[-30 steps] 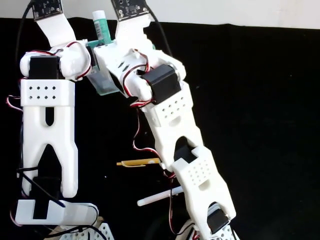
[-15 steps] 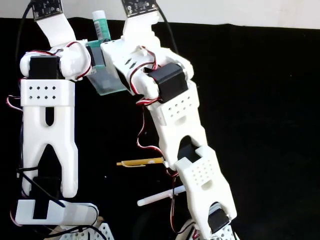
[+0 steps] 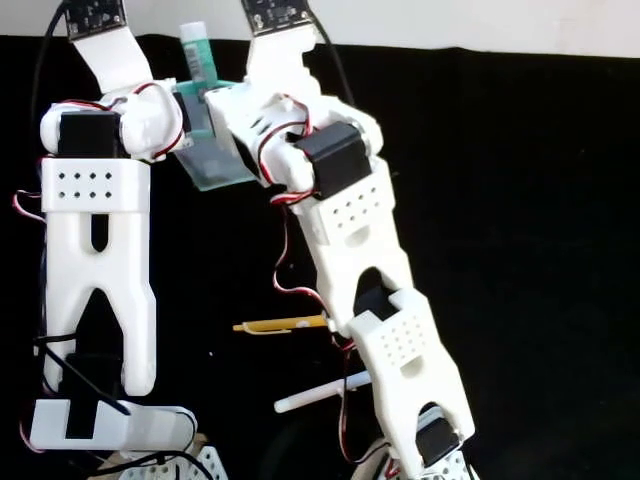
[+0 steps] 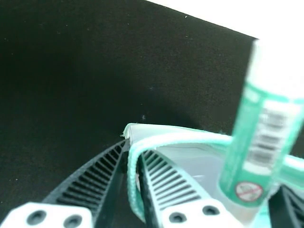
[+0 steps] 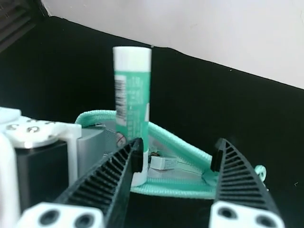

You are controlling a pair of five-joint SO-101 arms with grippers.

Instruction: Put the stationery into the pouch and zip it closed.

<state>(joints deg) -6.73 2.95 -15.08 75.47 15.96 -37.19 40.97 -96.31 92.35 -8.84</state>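
- High view against a second ago: the right arm's wrist has barely moved. The glue stick has shifted slightly toward the left arm, and the pouch sits about where it was.
- Tool state: the right gripper is spread wide, with the stick just beside one jaw and not pinched. I judge it released, so the first item is delivered.
- Stick stands upright in the pouch mouth, upper part poking out above the rim.
- Other tool: the left gripper is pressed together on the pouch's teal rim, holding the mouth up.
- Still out: a yellow pen and a white pen lie near each other on the table, each with one end hidden under the right arm.
- In the way: the upright stick likely blocks the zip until it drops in. The right arm probably has to back off to reach the pens.
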